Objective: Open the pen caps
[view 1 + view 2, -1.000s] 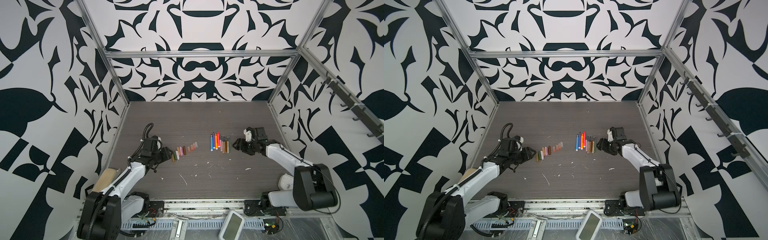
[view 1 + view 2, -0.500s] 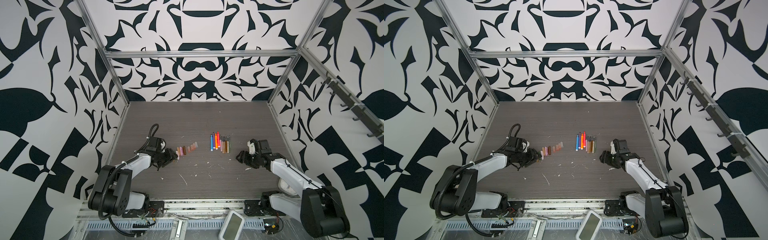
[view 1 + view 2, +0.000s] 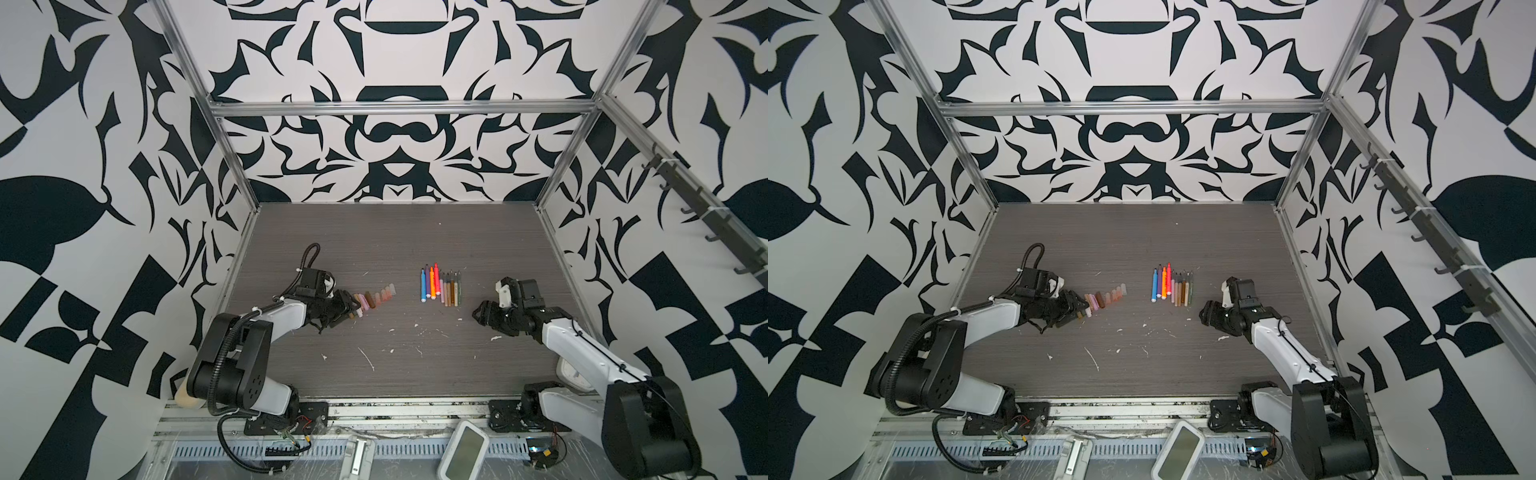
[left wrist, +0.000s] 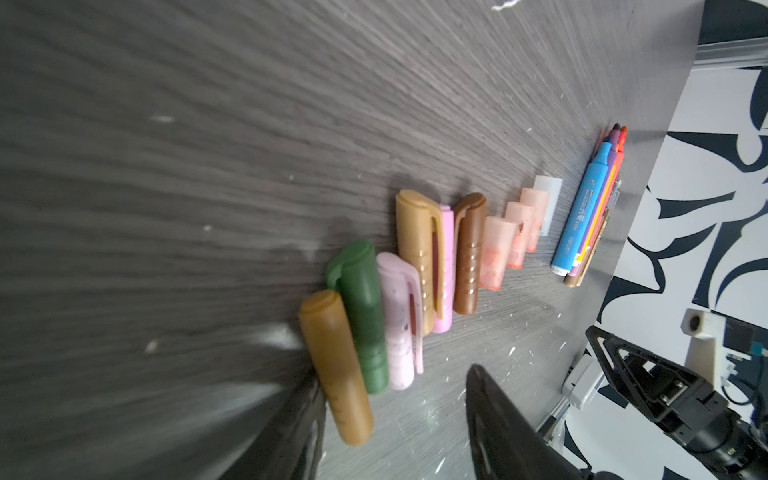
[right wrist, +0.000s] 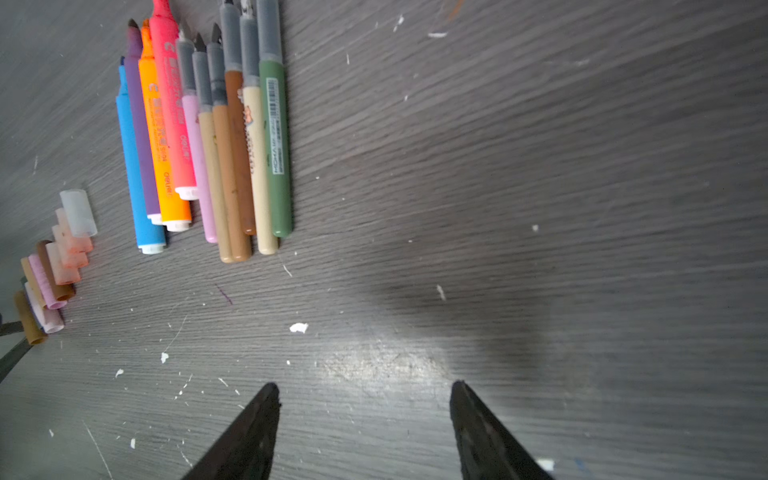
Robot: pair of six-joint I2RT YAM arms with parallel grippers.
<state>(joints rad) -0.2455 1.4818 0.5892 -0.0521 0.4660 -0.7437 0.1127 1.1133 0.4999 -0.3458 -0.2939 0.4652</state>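
Grey tabletop, pen caps, "DELI" markers

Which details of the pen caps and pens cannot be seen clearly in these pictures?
Both top views: the pen caps are too small to count; the left gripper covers the row's end.
Right wrist view: the top edge cuts off several tips of the pens.
Left wrist view: blur hides whether a finger touches the tan cap; the blue pen hides most others.

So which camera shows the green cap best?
The left wrist view: the green cap lies close and whole. The right wrist view shows at most a sliver; both top views show it too small to tell.
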